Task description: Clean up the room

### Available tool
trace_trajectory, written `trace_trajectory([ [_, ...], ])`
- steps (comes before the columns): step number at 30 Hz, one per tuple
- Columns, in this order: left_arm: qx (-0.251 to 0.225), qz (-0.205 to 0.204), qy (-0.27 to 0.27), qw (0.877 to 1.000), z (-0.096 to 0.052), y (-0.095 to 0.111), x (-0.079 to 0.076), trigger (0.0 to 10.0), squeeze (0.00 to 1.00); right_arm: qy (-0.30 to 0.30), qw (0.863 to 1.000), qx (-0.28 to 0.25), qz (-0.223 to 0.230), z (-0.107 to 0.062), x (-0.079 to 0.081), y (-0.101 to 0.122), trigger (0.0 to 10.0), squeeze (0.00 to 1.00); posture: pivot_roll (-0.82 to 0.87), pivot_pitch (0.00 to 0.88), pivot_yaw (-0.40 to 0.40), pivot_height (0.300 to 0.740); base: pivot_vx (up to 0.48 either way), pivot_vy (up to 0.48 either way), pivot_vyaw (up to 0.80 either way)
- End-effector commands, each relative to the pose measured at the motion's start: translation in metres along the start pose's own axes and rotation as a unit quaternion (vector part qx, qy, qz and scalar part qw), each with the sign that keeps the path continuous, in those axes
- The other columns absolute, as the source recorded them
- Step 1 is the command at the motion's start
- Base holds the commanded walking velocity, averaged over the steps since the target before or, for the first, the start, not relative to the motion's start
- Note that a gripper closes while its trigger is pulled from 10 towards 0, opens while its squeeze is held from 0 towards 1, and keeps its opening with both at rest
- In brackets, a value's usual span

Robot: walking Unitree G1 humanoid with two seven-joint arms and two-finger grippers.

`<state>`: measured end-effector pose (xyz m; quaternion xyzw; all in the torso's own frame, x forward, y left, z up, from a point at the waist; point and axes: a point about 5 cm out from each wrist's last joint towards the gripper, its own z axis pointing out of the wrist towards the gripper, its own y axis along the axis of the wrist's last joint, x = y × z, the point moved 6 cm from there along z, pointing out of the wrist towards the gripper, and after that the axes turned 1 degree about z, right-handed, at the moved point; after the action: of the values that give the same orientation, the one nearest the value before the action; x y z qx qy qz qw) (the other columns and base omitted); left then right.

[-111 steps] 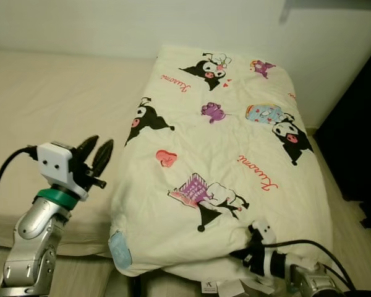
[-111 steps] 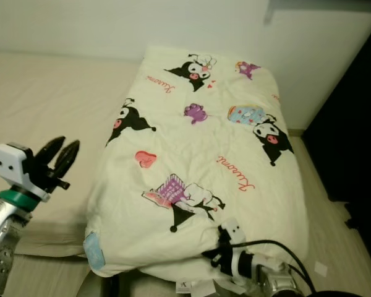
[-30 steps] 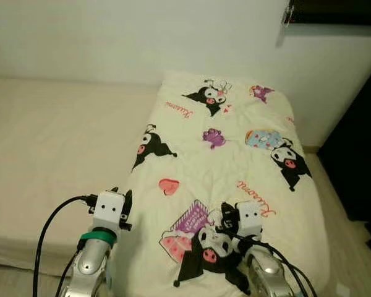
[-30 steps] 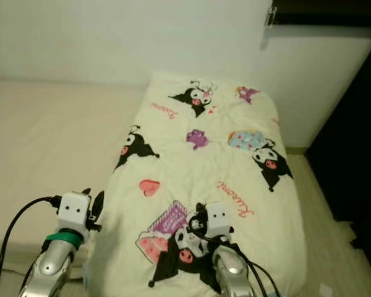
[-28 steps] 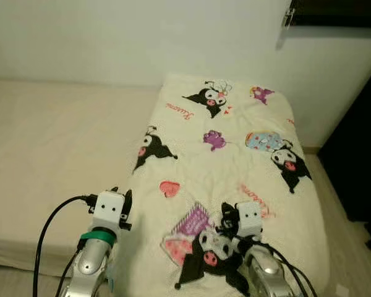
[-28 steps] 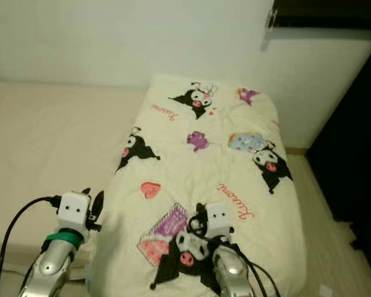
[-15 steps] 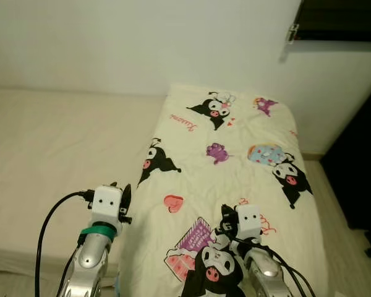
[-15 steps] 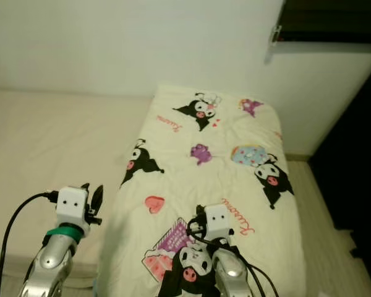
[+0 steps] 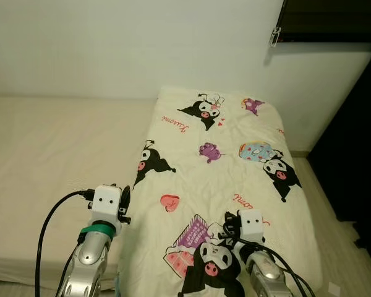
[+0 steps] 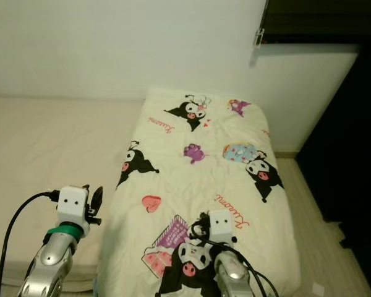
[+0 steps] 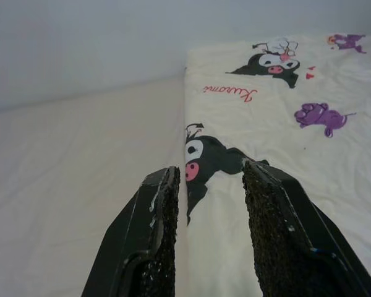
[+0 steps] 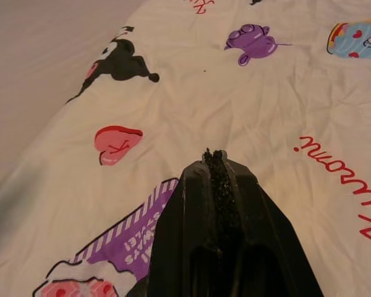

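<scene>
On the bed (image 9: 43, 161) I see the cream cartoon-print blanket (image 9: 216, 154), long axis running away from me toward the wall (image 9: 130, 43). Right gripper (image 12: 217, 162) is clamped shut at its near end; I can't tell whether cloth is pinched. Left gripper (image 11: 205, 185) hangs parted over the blanket's left edge, holding nothing. Head views show the dark furniture (image 9: 358, 142).

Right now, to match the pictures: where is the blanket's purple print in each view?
Left eye view: purple print, middle of the blanket.
Right eye view: purple print, same place.
Left wrist view: beyond the black character print.
Right wrist view: beyond the red heart.
Shared landmark: black character print.
</scene>
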<state>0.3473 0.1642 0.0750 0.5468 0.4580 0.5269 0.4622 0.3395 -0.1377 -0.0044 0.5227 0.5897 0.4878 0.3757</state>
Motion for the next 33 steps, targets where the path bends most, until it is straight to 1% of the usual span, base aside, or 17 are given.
trace_trajectory([
  [1, 0.022, 0.002, 0.006, 1.0, -0.003, -0.012, 0.002, 10.0, 0.0, 0.006, 1.0, 0.03, 0.0, -0.002, 0.005, -0.014, 10.0, 0.0, 0.04, 0.0, 0.072, 0.74, 0.0, 0.0, 0.0],
  [3, 0.022, 0.003, 0.006, 1.0, -0.004, -0.013, 0.002, 10.0, 0.0, 0.006, 0.999, 0.04, -0.003, -0.002, 0.005, -0.017, 10.0, 0.0, 0.04, 0.0, 0.069, 0.74, 0.0, 0.0, 0.0],
  [6, 0.022, 0.005, 0.009, 1.0, -0.005, -0.014, 0.003, 10.0, 0.0, 0.01, 0.998, 0.058, -0.005, -0.001, 0.006, -0.022, 10.0, 0.0, 0.04, 0.0, 0.066, 0.74, 0.0, 0.0, -0.8],
  [13, 0.023, 0.005, 0.012, 1.0, -0.005, -0.014, 0.005, 10.0, 0.0, 0.014, 0.998, 0.061, -0.006, -0.001, 0.007, -0.023, 10.0, 0.0, 0.04, 0.0, 0.065, 0.74, 0.0, 0.0, -0.8],
  [18, 0.021, 0.004, 0.014, 1.0, -0.005, -0.014, 0.005, 10.0, 0.0, 0.019, 0.997, 0.072, -0.012, 0.0, 0.009, -0.026, 10.0, 0.0, 0.05, 0.0, 0.065, 0.74, 0.0, 0.0, -0.8],
  [23, 0.018, 0.004, 0.016, 1.0, -0.005, -0.012, 0.006, 10.0, 0.0, 0.018, 0.997, 0.07, -0.002, 0.002, 0.01, -0.024, 10.0, 0.0, 0.05, 0.0, 0.065, 0.74, 0.0, 0.0, -0.71],
  [30, 0.02, 0.009, 0.023, 1.0, -0.006, -0.013, 0.01, 10.0, 0.0, 0.018, 0.997, 0.071, 0.0, 0.003, 0.011, -0.023, 10.0, 0.0, 0.05, 0.0, 0.062, 0.74, 0.0, 0.0, 0.0],
  [33, 0.023, 0.004, 0.026, 0.999, -0.006, -0.014, 0.01, 10.0, 0.0, 0.017, 0.997, 0.073, 0.0, 0.003, 0.01, -0.024, 10.0, 0.0, 0.05, 0.0, 0.062, 0.74, 0.0, 0.0, 0.0],
])
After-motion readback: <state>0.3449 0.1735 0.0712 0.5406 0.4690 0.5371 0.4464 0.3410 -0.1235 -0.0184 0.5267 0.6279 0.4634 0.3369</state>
